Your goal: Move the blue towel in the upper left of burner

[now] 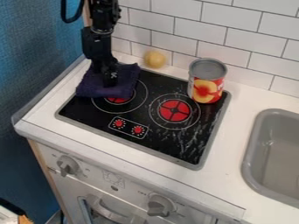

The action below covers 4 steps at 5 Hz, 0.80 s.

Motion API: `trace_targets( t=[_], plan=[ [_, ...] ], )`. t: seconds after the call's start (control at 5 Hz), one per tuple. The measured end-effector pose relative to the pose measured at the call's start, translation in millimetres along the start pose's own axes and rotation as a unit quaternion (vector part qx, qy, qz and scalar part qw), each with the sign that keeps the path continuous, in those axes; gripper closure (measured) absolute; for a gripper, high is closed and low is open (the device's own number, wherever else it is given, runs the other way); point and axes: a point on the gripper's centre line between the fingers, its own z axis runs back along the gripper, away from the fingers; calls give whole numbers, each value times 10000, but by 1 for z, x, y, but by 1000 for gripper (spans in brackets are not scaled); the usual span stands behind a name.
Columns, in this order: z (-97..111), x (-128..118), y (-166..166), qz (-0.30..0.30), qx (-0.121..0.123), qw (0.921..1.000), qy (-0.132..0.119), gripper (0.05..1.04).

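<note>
Black robot gripper (109, 82) at a dark blue cloth towel (90, 89), towel partly covering the flat black stovetop's (88, 110) left burner, upright red-and-yellow metal can (205, 91), round yellow object (154, 59), grey sink (247, 151) at right

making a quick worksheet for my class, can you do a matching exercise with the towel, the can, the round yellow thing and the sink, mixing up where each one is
Things
1. blue towel
2. can
3. round yellow thing
4. sink

Places
A. on the counter behind the cooktop, near the tiles
B. let into the counter, to the right of the cooktop
C. under the gripper, partly covering the left burner
D. upright at the cooktop's back right corner

Right pairs: 1-C, 2-D, 3-A, 4-B
</note>
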Motion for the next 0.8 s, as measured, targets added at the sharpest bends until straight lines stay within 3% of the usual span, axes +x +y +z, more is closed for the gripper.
trace_targets(
  t=[0.6,0.8],
  plan=[
    [8,5,-1,17,142,9997,191,83],
    [33,11,-8,78,-31,9992,393,83]
  ],
)
